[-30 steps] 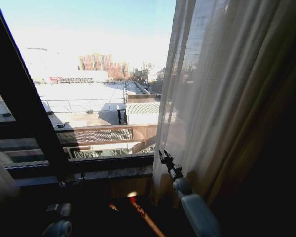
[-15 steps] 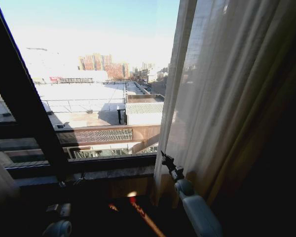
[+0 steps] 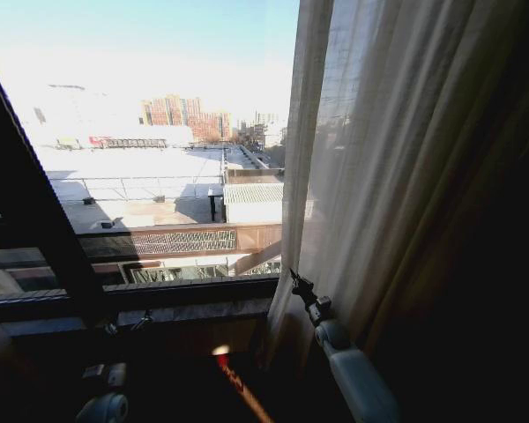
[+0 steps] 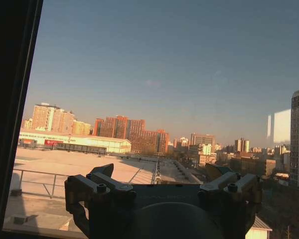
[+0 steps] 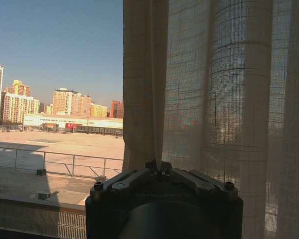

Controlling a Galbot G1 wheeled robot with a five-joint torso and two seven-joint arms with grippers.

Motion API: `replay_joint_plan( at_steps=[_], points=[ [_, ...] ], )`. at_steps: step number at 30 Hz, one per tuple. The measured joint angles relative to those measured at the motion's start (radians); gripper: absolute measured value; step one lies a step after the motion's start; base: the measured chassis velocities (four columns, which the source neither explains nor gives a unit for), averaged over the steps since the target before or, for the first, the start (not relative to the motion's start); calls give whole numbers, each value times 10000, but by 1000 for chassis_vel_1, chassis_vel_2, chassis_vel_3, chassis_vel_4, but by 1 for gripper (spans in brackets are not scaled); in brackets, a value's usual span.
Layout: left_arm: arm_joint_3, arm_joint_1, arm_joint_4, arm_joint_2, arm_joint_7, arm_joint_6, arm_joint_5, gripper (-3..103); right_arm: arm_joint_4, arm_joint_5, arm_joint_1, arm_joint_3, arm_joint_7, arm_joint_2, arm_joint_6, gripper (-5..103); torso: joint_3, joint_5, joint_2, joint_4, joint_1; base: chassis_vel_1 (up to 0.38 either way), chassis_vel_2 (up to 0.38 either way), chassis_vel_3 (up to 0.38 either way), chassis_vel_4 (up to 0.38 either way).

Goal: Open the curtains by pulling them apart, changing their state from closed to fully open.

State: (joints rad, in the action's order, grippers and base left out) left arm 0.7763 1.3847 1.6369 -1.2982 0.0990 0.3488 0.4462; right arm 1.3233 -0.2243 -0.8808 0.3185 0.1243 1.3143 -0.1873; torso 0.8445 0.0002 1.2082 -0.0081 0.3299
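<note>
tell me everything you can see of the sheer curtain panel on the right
The sheer curtain panel is cream-white, loosely woven and translucent, so buildings show faintly through it. It hangs in many vertical pleats, bunched to the right of the window, its free edge falling beside the bare glass. The right gripper has its jaws shut on that edge low down, near the sill. Its right side fades into dark shadow.

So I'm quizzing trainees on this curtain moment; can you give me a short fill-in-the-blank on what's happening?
1. The right gripper has its fingers ____ on the curtain's edge.
2. The left gripper has its fingers ____, holding nothing.
3. The sheer curtain hangs on the robot's ____ side of the window.

Missing words: shut; open; right
</note>
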Motion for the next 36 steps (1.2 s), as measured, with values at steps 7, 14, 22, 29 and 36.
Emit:
replay_joint_plan(
  at_steps=[7,14,22,29,36],
  points=[
    [0,0,0,0,0,0,0,100,34,-110,-19,12,68,-40,-47,0,-1,-5,0,0,0,-343,-305,330,332],
    [1,0,0,0,0,0,0,100,10,-111,-21,25,169,-34,-138,0,-2,1,1,1,-4,-333,-344,338,363],
    [0,0,0,0,0,0,0,100,18,-313,-19,-7,150,-37,-302,0,-1,-1,0,0,-2,-404,-297,387,312],
    [-4,0,1,-2,3,0,0,100,56,-341,-42,36,135,-55,-332,0,1,4,-2,-3,1,-158,-145,196,123],
    [8,-1,0,1,-4,0,0,100,115,-337,-132,89,349,-89,-294,0,-2,-5,1,8,-3,39,23,-46,-21]
  ],
)
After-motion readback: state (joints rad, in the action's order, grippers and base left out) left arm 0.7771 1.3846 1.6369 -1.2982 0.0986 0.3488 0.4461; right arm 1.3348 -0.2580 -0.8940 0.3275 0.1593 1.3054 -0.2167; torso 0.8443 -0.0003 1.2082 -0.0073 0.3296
